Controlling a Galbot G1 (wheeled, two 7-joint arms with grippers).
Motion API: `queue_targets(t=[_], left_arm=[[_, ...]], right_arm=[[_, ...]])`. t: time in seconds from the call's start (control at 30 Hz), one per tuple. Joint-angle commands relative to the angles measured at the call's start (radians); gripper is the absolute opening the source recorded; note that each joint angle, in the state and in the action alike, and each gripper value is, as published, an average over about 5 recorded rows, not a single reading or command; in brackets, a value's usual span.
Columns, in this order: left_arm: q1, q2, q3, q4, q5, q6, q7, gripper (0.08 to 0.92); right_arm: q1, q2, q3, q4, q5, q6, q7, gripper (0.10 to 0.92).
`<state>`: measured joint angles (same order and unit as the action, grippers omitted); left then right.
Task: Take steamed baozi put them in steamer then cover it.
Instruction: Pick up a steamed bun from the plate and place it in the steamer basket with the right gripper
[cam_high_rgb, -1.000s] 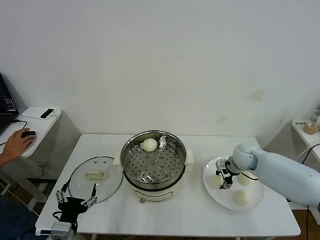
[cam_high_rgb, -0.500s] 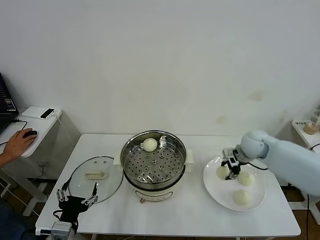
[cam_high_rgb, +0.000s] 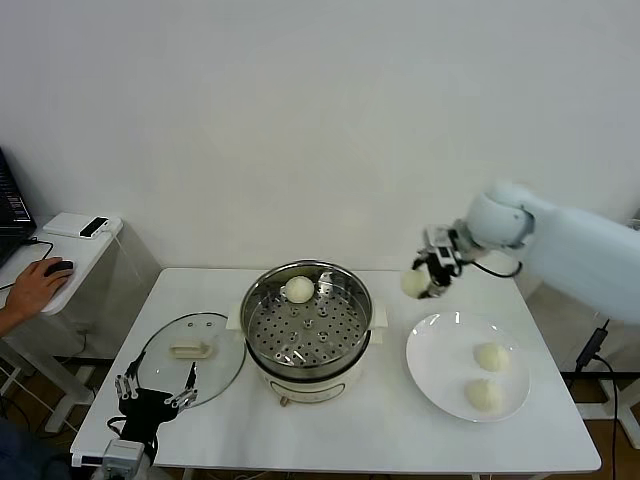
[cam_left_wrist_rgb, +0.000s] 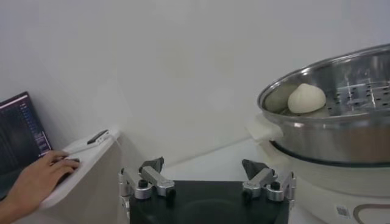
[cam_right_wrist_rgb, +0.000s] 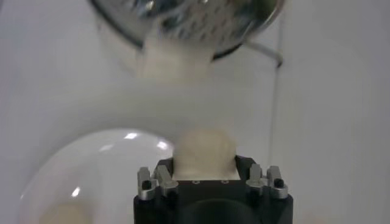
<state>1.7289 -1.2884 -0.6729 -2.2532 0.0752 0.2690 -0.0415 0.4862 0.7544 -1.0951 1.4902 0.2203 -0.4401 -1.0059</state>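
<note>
The right gripper hangs in the air above the table, between the steamer and the white plate; its jaws are drawn in partway and clamped on one steamed baozi, which the right wrist view shows wedged between the fingers, held high so that it can pass over the steel rim rather than knock it; seen from the steamer's centre the carried bun sits at about two o'clock. One baozi already lies on the perforated tray at roughly twelve o'clock, close to the far wall, which leaves the nearer holes free for the rest; two more baozi wait on the plate, toward its right and near side, well apart from the gripper. The cover lies flat on the table at the steamer's nine o'clock, handle up, parked out of the way until the pot is filled. The left gripper is held raised above the table's near left edge, just beside the cover's near rim, jaws spread wide and holding nothing, probably placed there to pick up the cover later. By this reckoning the task is under halfway: one bun in, one in transit, two to go.
</note>
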Motion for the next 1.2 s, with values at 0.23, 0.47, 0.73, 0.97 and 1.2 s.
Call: queue_targets(t=[0.23,0.47,0.73,0.97,1.2], left_arm=[[-0.004,-0.003,-0.008,-0.006,0.000,0.006,0.002,0.823],[0.006,-0.010,-0.028,-0.020,-0.002,0.008,0.004,0.823],[0.006,-0.017,-0.035,-0.023,-0.003,0.007,0.004,0.823],[0.007,-0.021,-0.035,-0.023,-0.003,0.006,0.004,0.823],[0.008,-0.017,-0.036,-0.023,-0.003,0.005,0.005,0.823]], right_arm=[[0.058,0.493,-0.059,-0.151,0.280,-0.163,0.143,0.636],[-0.048,0.616,-0.066,-0.255,0.297,-0.220,0.175,0.636],[-0.120,0.683,-0.065,-0.318,0.294,-0.255,0.208,0.636],[-0.136,0.701,-0.074,-0.337,0.283,-0.273,0.212,0.636],[-0.129,0.687,-0.073,-0.325,0.278,-0.276,0.198,0.644]])
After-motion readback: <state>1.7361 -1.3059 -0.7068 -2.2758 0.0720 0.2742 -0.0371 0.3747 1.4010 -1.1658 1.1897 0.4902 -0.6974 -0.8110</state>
